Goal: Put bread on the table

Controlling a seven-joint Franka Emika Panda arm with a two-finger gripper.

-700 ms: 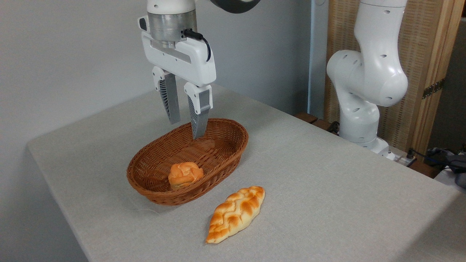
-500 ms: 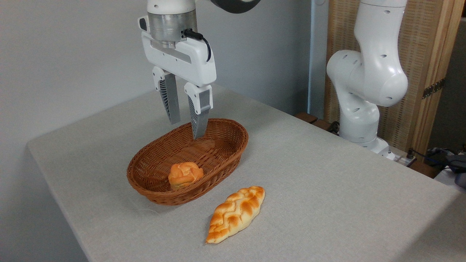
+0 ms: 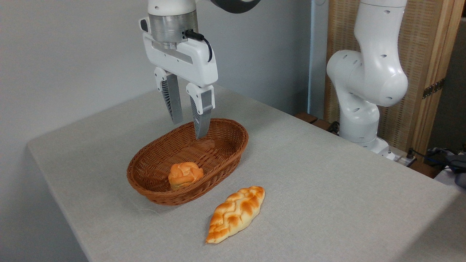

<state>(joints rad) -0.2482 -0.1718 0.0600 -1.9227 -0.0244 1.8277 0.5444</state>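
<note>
While the bread (image 3: pixel 185 175) lies inside the wicker basket (image 3: pixel 225 153) on the desk (image 3: pixel 327 189), the gripper (image 3: pixel 190 129) hangs empty above the basket's far end, jaws fully open; a braided loaf (image 3: pixel 236 213) lies beside the basket.

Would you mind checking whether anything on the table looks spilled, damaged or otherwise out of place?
Nothing stands out. The bread sits intact inside the wicker basket, the braided loaf lies whole on the table beside it, and the gripper hangs open and empty above the basket's far end. No crumbs or spills show.
</note>
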